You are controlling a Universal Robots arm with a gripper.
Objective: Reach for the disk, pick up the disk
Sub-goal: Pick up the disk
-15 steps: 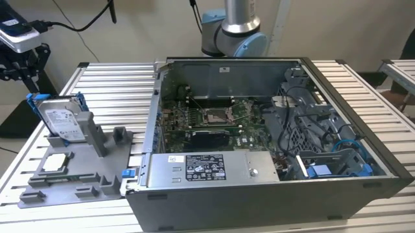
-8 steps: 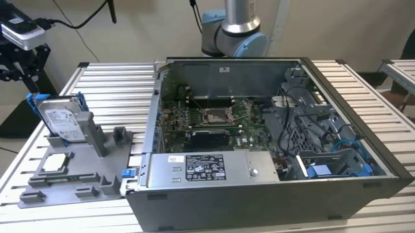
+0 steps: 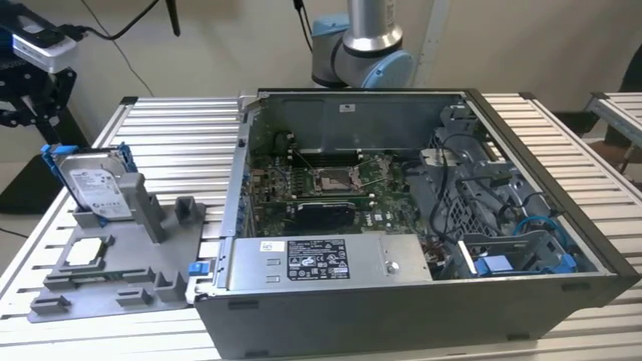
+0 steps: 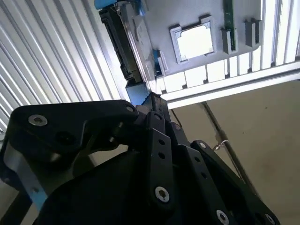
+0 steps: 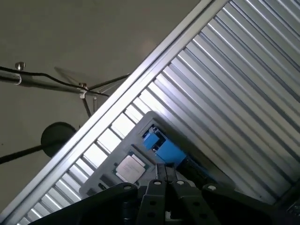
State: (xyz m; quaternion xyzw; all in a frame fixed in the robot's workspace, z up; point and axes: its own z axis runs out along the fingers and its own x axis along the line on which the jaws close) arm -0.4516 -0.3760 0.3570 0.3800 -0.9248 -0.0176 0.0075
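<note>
One disk (image 3: 95, 184) to grab, and it's standing on edge in a slot of the grey holder (image 3: 120, 289), over on the exterior view's left. White label faces the exterior camera. The blue bracket (image 5: 161, 146) runs along its sides and pokes up past the top corners.

Just in front of the disk, lying flat in a recess of the same holder, is the small square silver chip (image 4: 194, 41). A couple of grey posts stick up from the holder beside the disk.

My end effector (image 5: 165, 169) is narrow right now. In both wrist views the two black fingers sit side by side with basically no gap, and there's nothing between them. In the second wrist view the tips line up right next to the lower blue end of the bracket, with the disk seen edge-on. I can't tell from these angles whether they're actually touching it or just lined up with it. Either way the disk sits in its slot, not lifted.

The holder rests on the slatted aluminium worktop (image 3: 171, 128). Right beside it, toward the exterior view's right, is the open computer case (image 3: 401, 323) with its side off, so the board, cables and the long grey box with the black-and-white label are showing. Behind the case the arm (image 3: 361, 37) rises up out of frame.
</note>
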